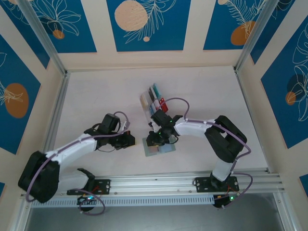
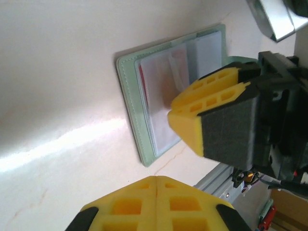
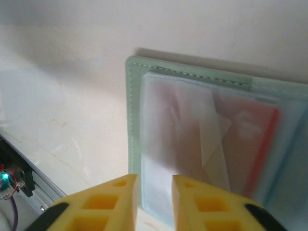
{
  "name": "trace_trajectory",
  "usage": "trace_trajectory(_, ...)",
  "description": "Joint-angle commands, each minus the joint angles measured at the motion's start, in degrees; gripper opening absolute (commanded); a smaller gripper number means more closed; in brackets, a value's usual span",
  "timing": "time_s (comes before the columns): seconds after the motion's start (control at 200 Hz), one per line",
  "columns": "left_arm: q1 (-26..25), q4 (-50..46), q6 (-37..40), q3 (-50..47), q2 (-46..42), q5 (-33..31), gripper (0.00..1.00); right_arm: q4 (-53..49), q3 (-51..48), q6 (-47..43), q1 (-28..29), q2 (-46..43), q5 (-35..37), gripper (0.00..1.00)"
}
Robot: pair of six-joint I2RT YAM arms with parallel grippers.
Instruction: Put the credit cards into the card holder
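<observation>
Credit cards (image 1: pixel 156 96) are in neither set of jaws. The right gripper (image 3: pixel 155 186) hangs just over the card holder (image 3: pixel 132 120), its jaws a little apart with nothing I can see between them. The left gripper (image 2: pixel 156 185) has its jaws pressed together and empty, and it sits at nine o'clock of the holder, near but not touching. The holder lies open on the table (image 1: pixel 96 96), and a red card (image 3: pixel 262 139) is tucked under one of its clear pockets. At twelve o'clock of the holder, a clear slotted rack (image 1: pixel 146 102) holds the other cards upright. I'd judge one insertion about done. The next move calls for the right arm to lift clear, reach the rack and pinch a single card by its top edge without dragging its neighbours.
</observation>
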Motion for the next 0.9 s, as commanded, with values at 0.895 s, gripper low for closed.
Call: trace_trajectory(0.895, 3.7, 6.6, 1.9, 34.3, 29.3, 6.2, 0.15, -16.3, 27.7, -12.9, -26.1, 4.9, -5.4, 0.56)
